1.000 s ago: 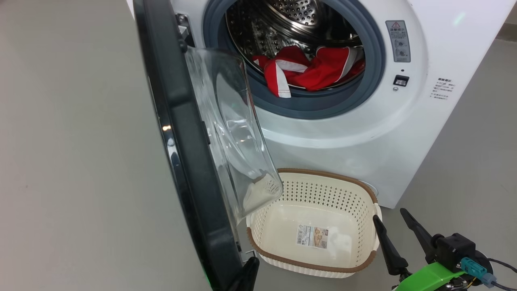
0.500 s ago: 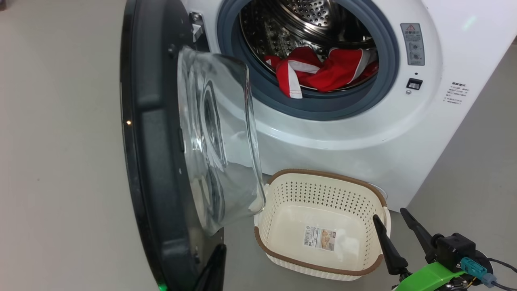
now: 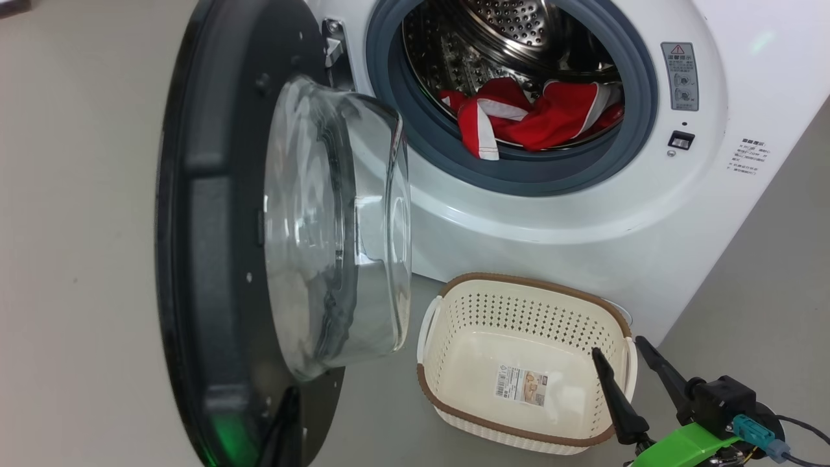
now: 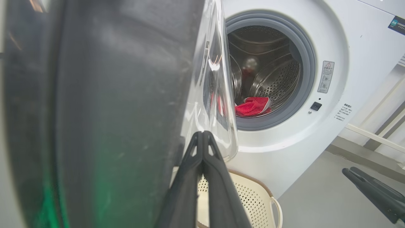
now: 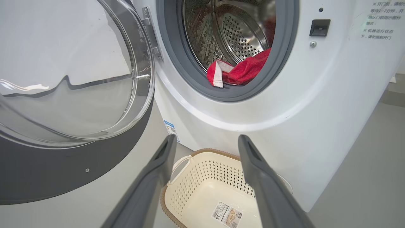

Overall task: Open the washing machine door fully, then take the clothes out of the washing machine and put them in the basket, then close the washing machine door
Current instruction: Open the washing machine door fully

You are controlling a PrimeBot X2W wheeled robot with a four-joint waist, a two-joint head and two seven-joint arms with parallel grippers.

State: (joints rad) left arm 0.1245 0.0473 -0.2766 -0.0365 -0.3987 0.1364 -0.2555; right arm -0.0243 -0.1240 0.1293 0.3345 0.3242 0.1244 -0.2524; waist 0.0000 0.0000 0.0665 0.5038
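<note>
My left gripper (image 4: 202,136) is clenched on nothing, fingertips close beside the inner face of the wide-open, round, glossy black-rimmed washing machine door (image 3: 207,259). My right gripper (image 3: 617,347) hangs spread and empty by the small cream perforated plastic basket (image 3: 519,280). The bright red, white-striped fabric clothes (image 3: 538,120) lie in the big white front-loading washing machine (image 3: 583,214), one corner draped over its grey rubber gasket (image 3: 519,175).

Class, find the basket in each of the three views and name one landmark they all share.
Head view: the basket is lower right of centre.
Left wrist view: basket at bottom centre.
Right wrist view: basket at bottom centre.
Shared landmark: the grey gasket above it.
</note>
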